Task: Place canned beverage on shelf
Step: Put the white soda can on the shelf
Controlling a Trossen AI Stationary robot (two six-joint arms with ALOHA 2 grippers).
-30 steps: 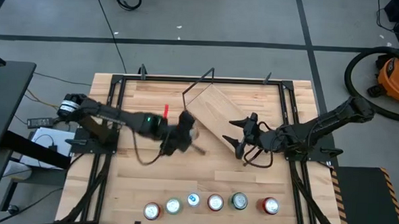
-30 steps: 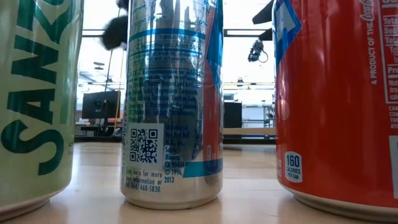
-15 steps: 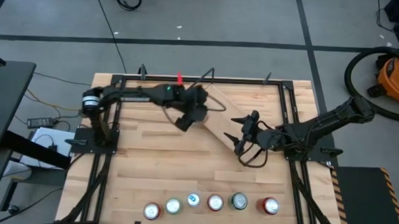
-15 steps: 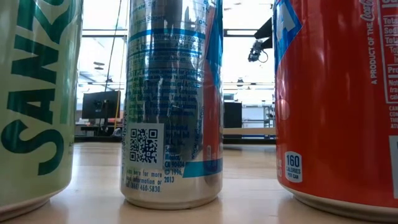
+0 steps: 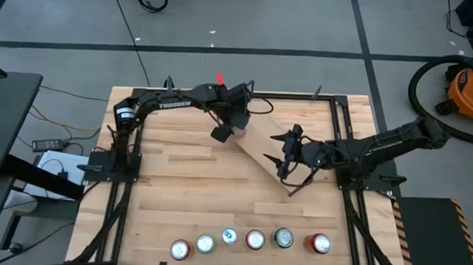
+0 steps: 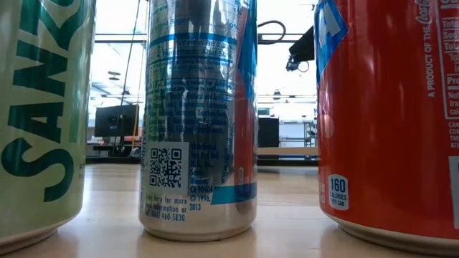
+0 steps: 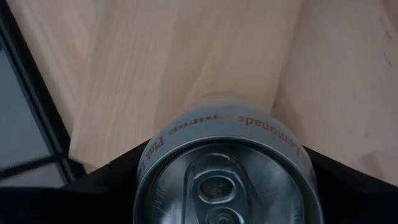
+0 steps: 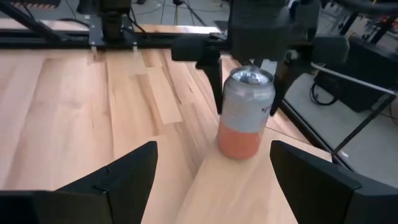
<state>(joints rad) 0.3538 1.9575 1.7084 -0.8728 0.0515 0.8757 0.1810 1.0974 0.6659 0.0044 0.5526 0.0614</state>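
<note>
A canned beverage (image 8: pixel 245 112), silver above and pink-orange below, hangs upright at the far-left end of the shelf (image 5: pixel 264 146). The shelf is a light-wood board lying slantwise across the table's middle. My left gripper (image 5: pixel 227 132) reaches in along the far edge and is shut on the can. In the left wrist view the can's top (image 7: pixel 224 180) fills the space between the fingers, with the shelf (image 7: pixel 186 62) below it. My right gripper (image 5: pixel 283 157) stands open over the shelf's right part, facing the can and touching nothing. My left gripper pinches the can's side wall near its top (image 8: pixel 225 93) between its two fingers (image 8: pixel 214 81), one on each side. The fingers come from above, slanting down. The can stays upright with its base at the shelf's end (image 8: pixel 239 155); whether it rests there I cannot tell.
Several cans (image 5: pixel 248 239) stand in a row at the table's near edge; the low view shows a green one (image 6: pixel 36 107), a silver-blue one (image 6: pixel 197 115) and a red one (image 6: pixel 394 115). Black frame rails (image 5: pixel 132 144) border the slatted tabletop. An orange vacuum (image 5: pixel 470 87) sits off the table.
My left gripper has swung with the can from the table's middle left toward the far edge and over the shelf's far-left end, turning as it went; the can stays upright in the hold. My right gripper has rolled a little and edged toward the far side.
</note>
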